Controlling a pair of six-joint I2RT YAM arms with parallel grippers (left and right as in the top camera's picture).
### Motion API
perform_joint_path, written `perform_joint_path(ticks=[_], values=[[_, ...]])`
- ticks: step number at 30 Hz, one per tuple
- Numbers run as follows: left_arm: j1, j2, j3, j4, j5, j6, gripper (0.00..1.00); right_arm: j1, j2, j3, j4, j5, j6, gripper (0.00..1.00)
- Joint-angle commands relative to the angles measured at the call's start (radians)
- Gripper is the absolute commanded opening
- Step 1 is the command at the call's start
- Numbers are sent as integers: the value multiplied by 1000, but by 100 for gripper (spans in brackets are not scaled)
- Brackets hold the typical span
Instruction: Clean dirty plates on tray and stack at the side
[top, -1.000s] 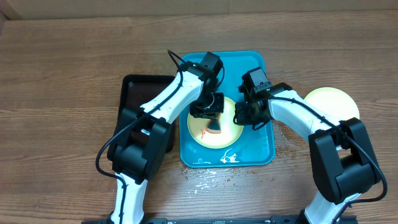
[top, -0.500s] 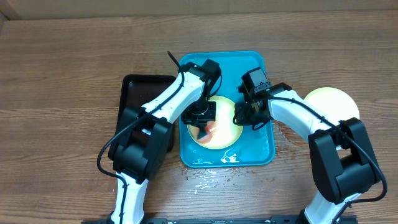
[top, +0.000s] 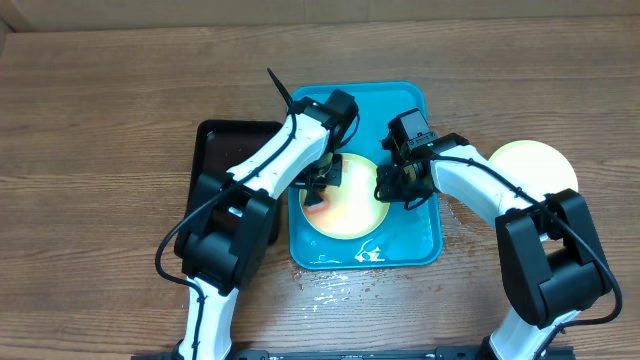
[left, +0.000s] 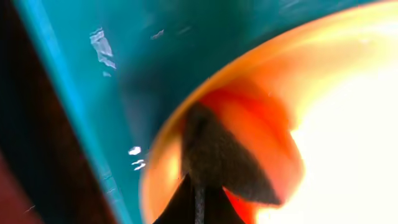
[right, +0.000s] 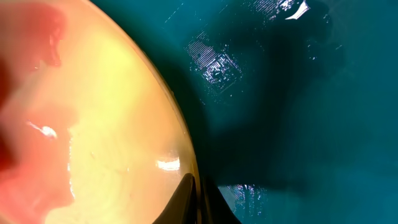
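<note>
Overhead, the left gripper (top: 322, 185) is low over the left edge of a plate (top: 355, 215), its jaws clamped on a dark spongy pad (left: 217, 168). In the left wrist view the pad shows a red-orange part just inside the rim. The right gripper (top: 385, 190) sits at the plate's right edge. In the right wrist view its fingertips meet at the rim, apparently pinching it to steady the plate.

The step in hand looks like scrubbing. To do it well, the pad should stay flat and sweep any dirt inward rather than push it over the rim. The right grip should hold firm so the plate does not slide on the slick plastic. Red also shows blurred at the left of the right wrist view, and the whole plate face needs covering.

The plate lies in the lower half of the turquoise tray (top: 400, 100), at frame centre. A second plate (top: 530, 160), pale and clean-looking, rests on the table at right, well apart. A dark tray (top: 215, 150) sits just left of the turquoise one. The wooden table (top: 100, 120) shows wet splashes (top: 330, 285) below the tray, and a plain light wall runs along the top edge.
</note>
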Motion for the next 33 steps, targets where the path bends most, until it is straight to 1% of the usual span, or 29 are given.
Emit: perform_joint_path(ticks=[1,4,8,11,16,21,25,28,30,33], values=[[4,11,21,58,192,20,4,3,39,-34,-10,36,-5,4],[1,30,21,90,323,20,4,3,39,-34,-10,37,-5,4],[-13,62,20,98,445,21,4,3,39,-34,-10,37,-5,4],[-32,83,19,87,494,39,4,3,39,-34,-10,37,-5,4],[-60,87,20,40,489,43,4,3,39,-34,-11,40,-5,4],[-57,87,20,-82,344,42,4,3,39,-34,-13,40,-5,4],[-47,87,20,-144,124,-9,4,3,39,-34,-13,40,-5,4],[-33,84,20,-160,-4,-38,5,3,39,-34,-13,40,-5,4],[-19,76,20,-161,-37,-41,4,3,39,-34,-13,41,-5,4],[7,55,20,-158,-48,-41,5,3,39,-34,-14,44,-5,4]])
